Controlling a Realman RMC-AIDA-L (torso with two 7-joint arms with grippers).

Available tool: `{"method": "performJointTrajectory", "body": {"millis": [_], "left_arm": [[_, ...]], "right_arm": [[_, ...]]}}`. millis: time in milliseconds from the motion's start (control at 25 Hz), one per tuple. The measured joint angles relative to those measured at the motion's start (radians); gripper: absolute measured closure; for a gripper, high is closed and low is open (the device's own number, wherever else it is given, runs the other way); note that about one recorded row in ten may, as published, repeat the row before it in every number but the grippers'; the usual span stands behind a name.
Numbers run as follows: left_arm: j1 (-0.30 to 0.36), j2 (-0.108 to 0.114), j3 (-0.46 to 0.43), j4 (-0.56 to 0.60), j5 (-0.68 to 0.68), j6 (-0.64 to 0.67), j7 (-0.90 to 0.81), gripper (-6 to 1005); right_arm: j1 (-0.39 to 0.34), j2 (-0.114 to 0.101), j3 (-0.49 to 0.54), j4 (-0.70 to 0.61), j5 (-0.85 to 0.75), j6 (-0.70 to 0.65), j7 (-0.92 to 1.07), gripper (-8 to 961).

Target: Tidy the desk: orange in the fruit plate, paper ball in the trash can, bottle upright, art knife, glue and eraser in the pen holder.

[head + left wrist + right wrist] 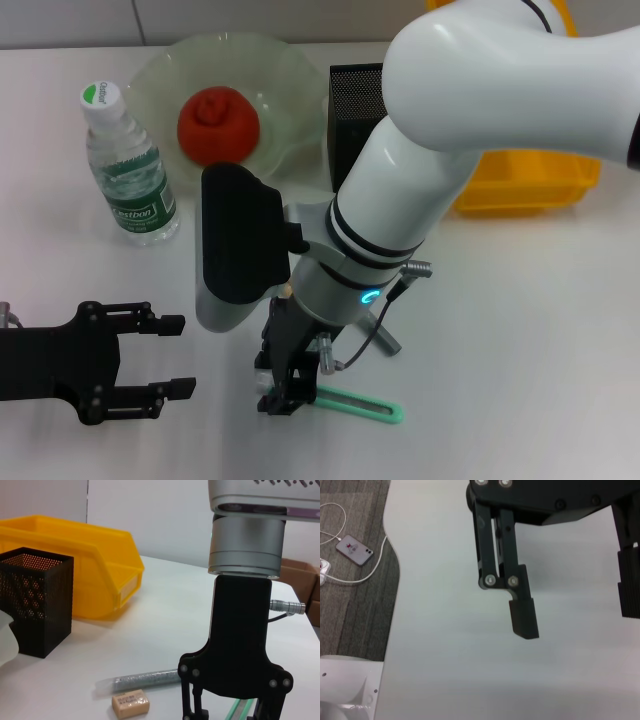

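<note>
Right gripper (288, 385), fingers spread, points straight down near the desk's (520, 330) front edge, directly over the end of the green art knife (362, 406), whose long axis runs along that edge toward the right. Left gripper (165, 354), open, idles at the front-left.

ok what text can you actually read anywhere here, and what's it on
"Cestbon": green label of the bottle, partly legible.
Small green print on the bottle cap: too small to read.
Print on the eraser: blurred, unreadable.
Nothing else carries readable text.
</note>
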Motion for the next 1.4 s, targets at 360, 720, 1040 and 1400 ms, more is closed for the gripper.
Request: {"method": "performJointTrajectory", "body": {"millis": [360, 720, 1040, 1400], "left_arm": [[0.000, 0.000, 0.000, 0.000, -0.001, -0.001, 0.000, 302], [0.000, 0.000, 0.000, 0.000, -0.005, 0.002, 0.000, 302], [0.000, 0.000, 0.000, 0.000, -0.006, 0.002, 0.000, 302], [0.000, 0.000, 0.000, 0.000, -0.006, 0.003, 0.000, 302]], "right_arm": [[0.001, 0.000, -0.013, 0.003, 0.012, 0.011, 0.008, 576], [0.014, 0.000, -0.024, 0.006, 0.004, -0.006, 0.040, 599], [0.017, 0.000, -0.025, 0.001, 0.002, -0.015, 0.046, 643], [0.016, 0.000, -0.040, 0.002, 0.001, -0.010, 0.048, 693]]}}
